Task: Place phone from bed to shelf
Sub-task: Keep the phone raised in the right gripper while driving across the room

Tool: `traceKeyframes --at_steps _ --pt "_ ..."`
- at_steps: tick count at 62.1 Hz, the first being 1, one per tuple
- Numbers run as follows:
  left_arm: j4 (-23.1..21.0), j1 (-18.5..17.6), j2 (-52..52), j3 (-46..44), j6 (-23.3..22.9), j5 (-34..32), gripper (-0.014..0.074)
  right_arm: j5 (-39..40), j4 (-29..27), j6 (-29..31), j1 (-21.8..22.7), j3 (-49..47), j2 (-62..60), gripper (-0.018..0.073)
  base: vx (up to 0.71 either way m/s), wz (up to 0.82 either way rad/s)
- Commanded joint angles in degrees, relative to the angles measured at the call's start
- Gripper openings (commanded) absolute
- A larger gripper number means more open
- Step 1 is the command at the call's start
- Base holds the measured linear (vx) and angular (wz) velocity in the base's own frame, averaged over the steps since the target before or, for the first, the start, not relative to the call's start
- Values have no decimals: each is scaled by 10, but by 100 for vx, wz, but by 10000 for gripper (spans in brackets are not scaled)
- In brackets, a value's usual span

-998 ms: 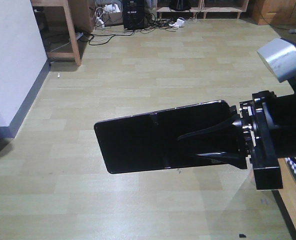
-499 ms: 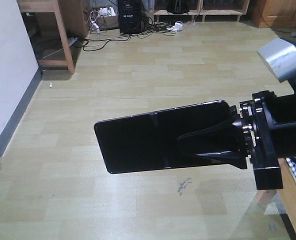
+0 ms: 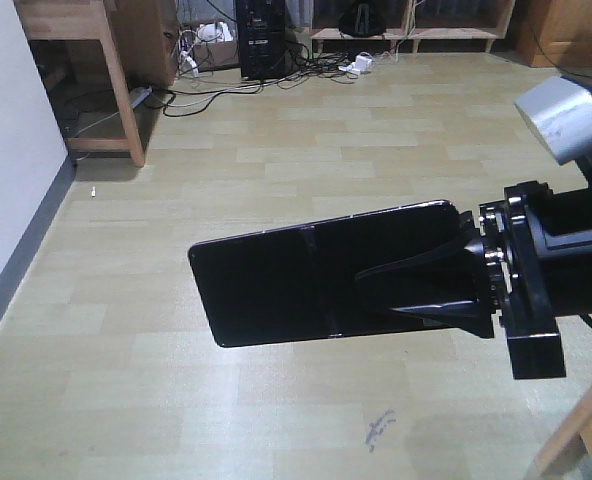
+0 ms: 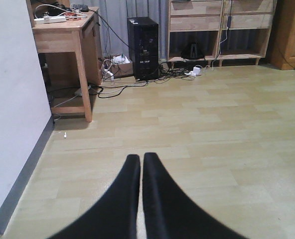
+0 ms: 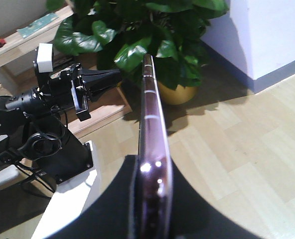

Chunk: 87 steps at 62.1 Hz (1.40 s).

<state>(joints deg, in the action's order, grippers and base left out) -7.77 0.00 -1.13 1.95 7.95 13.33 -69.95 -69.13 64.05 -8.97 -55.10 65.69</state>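
The phone (image 3: 276, 285), a glossy black slab, hangs flat over the wood floor, and my right gripper (image 3: 361, 285) is shut on its right end. In the right wrist view the phone (image 5: 148, 99) shows edge-on, its pinkish rim clamped in the right gripper (image 5: 150, 162). My left gripper (image 4: 141, 157) is shut with nothing in it and points ahead across the room. The shelf (image 4: 217, 25) of pale wood stands against the far wall, well beyond both grippers, and it also shows as the shelf (image 3: 406, 20) at the top of the front view. The bed is out of view.
A wooden desk (image 4: 63, 40) stands at the left by a white wall (image 4: 13, 99). A black computer tower (image 4: 143, 47) and loose cables (image 4: 117, 84) lie beside it. A big potted plant (image 5: 152, 40) is behind the left arm. A wooden leg (image 3: 576, 430) juts in at the bottom right.
The room has slid past the camera: the white wall has drawn off to the left and the checked cloth at the lower right has left the frame. The phone stays gripped the same way.
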Motion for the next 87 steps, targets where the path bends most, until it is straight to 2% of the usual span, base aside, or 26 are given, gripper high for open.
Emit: traceKeyframes --at_steps 1,87 --pt "-5 -2 -3 1 -2 -42 1 -40 -53 1 2 -15 -12 -4 40 3" --pt "-5 -2 -3 1 -2 -42 1 -40 -53 1 2 -15 -12 -4 37 -1"
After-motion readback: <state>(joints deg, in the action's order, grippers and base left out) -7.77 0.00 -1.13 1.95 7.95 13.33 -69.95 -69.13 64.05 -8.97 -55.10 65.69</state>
